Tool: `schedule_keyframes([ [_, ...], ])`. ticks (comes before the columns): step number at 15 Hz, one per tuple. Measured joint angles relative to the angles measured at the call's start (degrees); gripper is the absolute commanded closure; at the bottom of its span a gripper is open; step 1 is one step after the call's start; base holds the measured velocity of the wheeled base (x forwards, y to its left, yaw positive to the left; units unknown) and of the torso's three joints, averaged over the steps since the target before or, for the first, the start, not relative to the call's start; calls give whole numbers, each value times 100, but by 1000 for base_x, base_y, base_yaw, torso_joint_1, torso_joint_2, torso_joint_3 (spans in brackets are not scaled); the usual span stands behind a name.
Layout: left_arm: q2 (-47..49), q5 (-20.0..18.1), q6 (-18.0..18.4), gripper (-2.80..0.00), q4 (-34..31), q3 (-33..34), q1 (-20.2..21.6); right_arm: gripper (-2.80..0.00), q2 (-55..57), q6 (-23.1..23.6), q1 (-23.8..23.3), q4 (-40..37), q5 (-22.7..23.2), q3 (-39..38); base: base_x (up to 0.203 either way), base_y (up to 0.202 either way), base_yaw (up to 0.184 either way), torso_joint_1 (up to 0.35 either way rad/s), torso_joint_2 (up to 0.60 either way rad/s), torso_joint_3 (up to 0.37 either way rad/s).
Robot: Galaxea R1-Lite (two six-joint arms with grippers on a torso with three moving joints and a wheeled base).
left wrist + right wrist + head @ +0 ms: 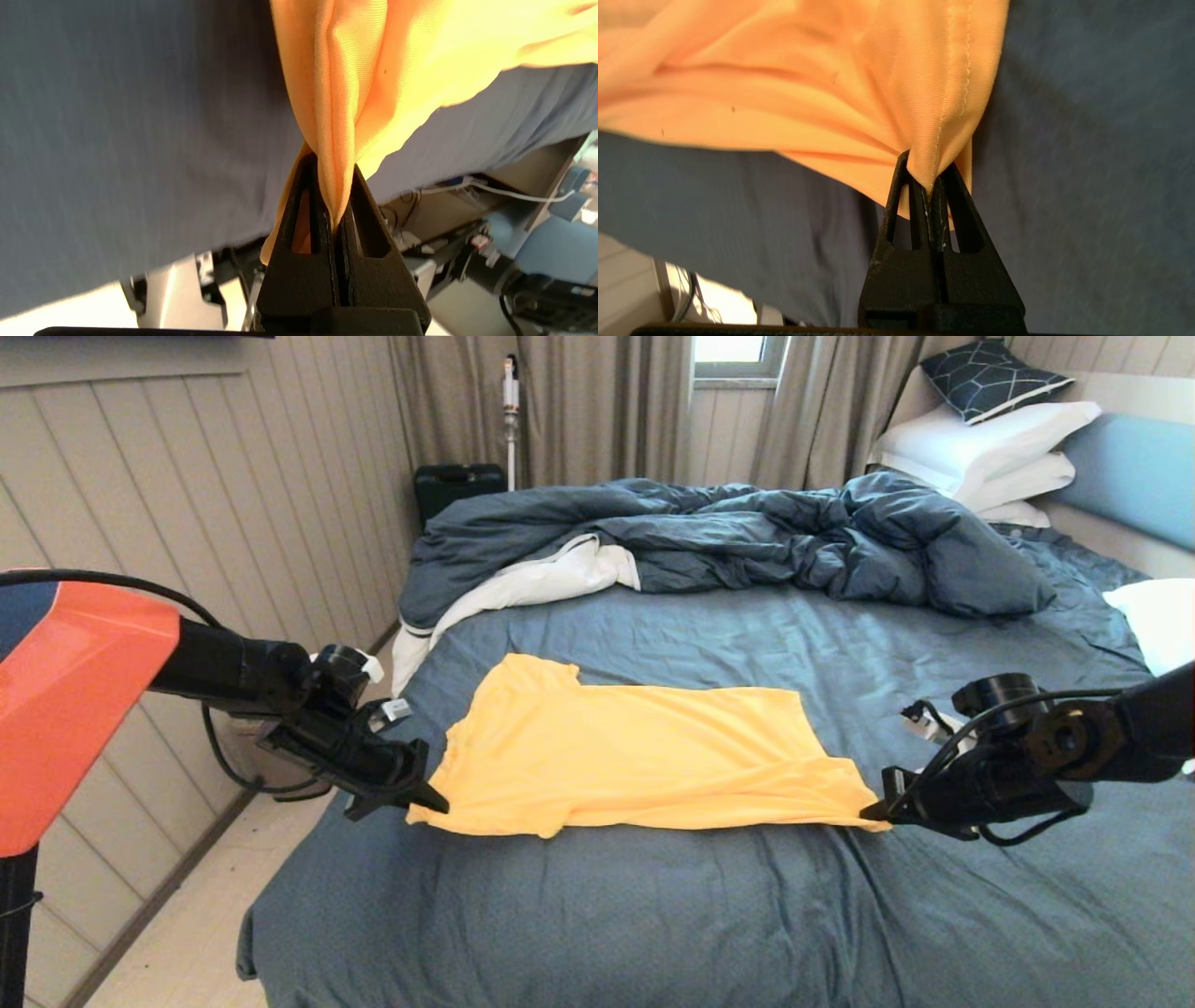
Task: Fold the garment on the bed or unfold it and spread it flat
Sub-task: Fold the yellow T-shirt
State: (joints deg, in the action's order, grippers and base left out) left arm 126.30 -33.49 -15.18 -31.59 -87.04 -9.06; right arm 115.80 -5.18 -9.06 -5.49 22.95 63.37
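While both tools pinch near corners, yellow garment point(635, 756) lies wrinkled, stretched on bed point(653, 915).

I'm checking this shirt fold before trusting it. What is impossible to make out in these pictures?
- Head view: the T-shirt underside, and any print, faces the bed.
- Left wrist view: the fabric nipped by the left gripper is bunched; which corner is unclear.
- Right wrist view: the right gripper pinches a stitched hem; the rest runs past the edge.
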Motion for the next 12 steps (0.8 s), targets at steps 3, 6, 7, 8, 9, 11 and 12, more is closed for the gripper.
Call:
schedule_keyframes([
  [3, -306, -25, 145, 0, 14, 514, 0, 0, -254, 177, -54, 20, 11, -519, 0, 0, 0, 0, 0, 0],
  [6, -578, -50, 159, 0, 147, 1073, -26, 0, -541, 401, -205, 43, 64, -986, 0, 0, 0, 0, 0, 0],
  [7, -640, -52, 157, 0, 315, 1279, -42, 0, -607, 490, -263, 43, 79, -1101, 0, 0, 0, 0, 0, 0],
  [8, -697, -54, 156, 0, 531, 1500, -61, 0, -658, 552, -319, 45, 80, -1198, 0, 0, 0, 0, 0, 0],
  [9, -747, -52, 149, 0, 729, 1702, -69, 0, -691, 603, -370, 46, 89, -1272, 0, 0, 0, 0, 0, 0],
  [11, -827, -53, 134, 0, 891, 1960, -78, 0, -734, 621, -411, 45, 105, -1336, 0, 0, 0, 0, 0, 0],
  [12, -863, -52, 130, 0, 896, 2020, -85, 0, -750, 628, -413, 43, 104, -1357, 0, 0, 0, 0, 0, 0],
])
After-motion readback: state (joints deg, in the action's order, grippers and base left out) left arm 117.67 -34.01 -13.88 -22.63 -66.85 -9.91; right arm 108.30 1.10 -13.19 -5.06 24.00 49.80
